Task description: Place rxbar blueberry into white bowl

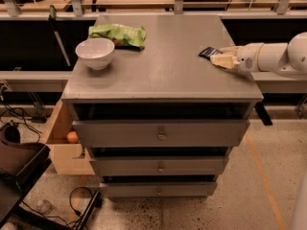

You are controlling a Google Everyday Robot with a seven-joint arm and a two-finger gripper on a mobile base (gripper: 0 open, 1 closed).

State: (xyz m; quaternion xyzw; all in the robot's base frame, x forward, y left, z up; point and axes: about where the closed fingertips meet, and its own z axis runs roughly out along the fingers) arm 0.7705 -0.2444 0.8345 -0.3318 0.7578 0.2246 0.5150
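A wide grey metal cabinet (163, 71) with a flat top and three drawers, each pulled slightly out, fills the middle of the view. A thick white robot arm (273, 57) reaches in from the right edge, lying low over the right side of the cabinet top. A light wooden box (64, 152) sits on the floor against the cabinet's left side. On the back left of the top lies a crinkled green snack bag (117, 35). Just in front of it and a little to the left stands a round glossy white bowl (95, 52), upright. The arm's cream-coloured gripper (219, 56) rests near the right edge, pointing left; it is closed. The small dark navy-blue rxbar blueberry (208, 52) lies at the gripper's tip, well apart from the bowl. A small orange ball (72, 137) sits in the wooden box.
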